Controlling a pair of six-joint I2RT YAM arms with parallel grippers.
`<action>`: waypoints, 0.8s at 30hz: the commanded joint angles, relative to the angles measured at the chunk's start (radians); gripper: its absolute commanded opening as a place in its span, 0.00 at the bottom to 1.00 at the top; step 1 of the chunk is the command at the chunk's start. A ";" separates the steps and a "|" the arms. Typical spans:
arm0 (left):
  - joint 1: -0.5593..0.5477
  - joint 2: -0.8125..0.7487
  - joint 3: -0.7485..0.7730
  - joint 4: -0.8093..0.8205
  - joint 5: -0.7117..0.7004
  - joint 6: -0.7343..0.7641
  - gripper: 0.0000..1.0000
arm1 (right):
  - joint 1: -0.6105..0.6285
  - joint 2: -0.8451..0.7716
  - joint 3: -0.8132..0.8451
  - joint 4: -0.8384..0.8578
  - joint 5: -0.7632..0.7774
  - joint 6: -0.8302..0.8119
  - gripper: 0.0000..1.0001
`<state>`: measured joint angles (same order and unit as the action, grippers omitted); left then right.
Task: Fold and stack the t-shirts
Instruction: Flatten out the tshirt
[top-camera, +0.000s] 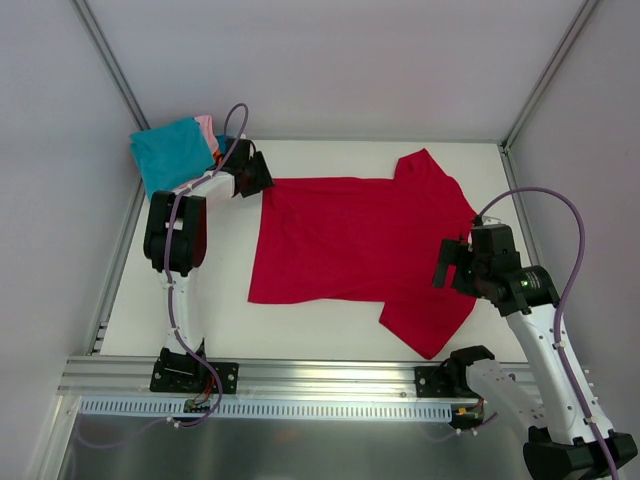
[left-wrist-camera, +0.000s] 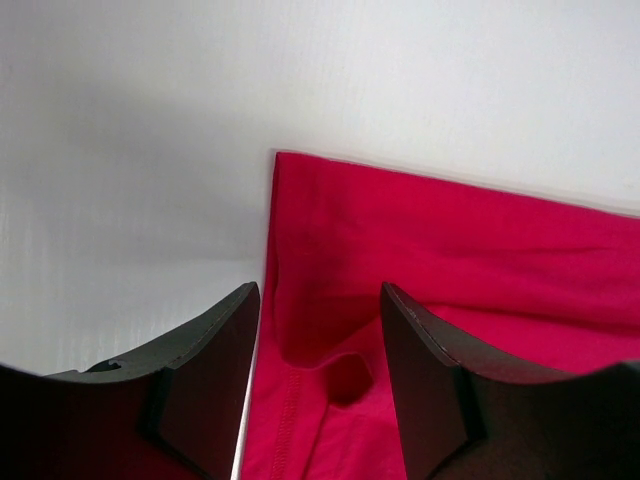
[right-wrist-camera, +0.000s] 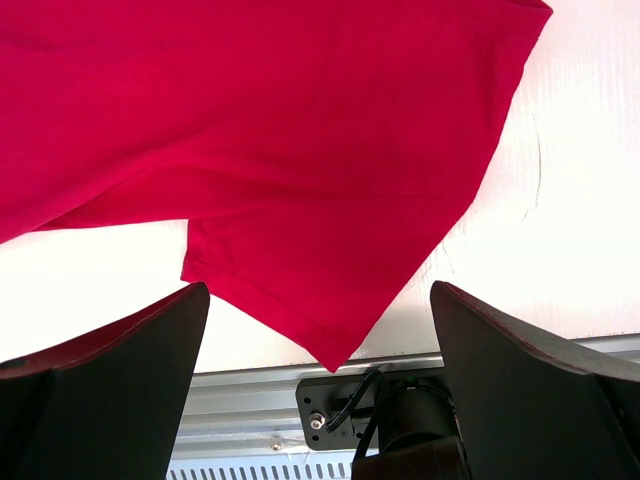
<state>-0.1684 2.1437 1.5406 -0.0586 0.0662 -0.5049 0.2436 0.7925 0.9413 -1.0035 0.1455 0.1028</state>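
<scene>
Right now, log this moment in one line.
left gripper: jaws open at red t-shirt hem corner | right gripper: open above sleeve | stack: far-left

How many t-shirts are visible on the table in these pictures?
3 at least. The red t-shirt lies spread flat in the middle of the table. A teal t-shirt sits folded at the far left corner, with a pink one under its edge. More may be hidden beneath.

No readable text, label, brand, number or sign anywhere: none on red shirt (top-camera: 355, 240), none on arms, none on surface (top-camera: 330, 315).
</scene>
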 joint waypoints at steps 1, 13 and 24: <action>0.009 0.018 0.036 -0.004 -0.009 0.022 0.52 | -0.003 -0.003 -0.001 -0.009 0.019 -0.014 0.99; 0.010 0.044 0.042 -0.001 0.003 0.019 0.52 | -0.003 0.004 -0.002 -0.007 0.020 -0.015 0.99; 0.010 0.047 0.055 0.000 0.009 0.014 0.51 | -0.001 0.013 -0.007 0.000 0.017 -0.014 0.99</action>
<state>-0.1680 2.1864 1.5635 -0.0574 0.0685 -0.5053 0.2436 0.8009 0.9375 -1.0031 0.1459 0.1020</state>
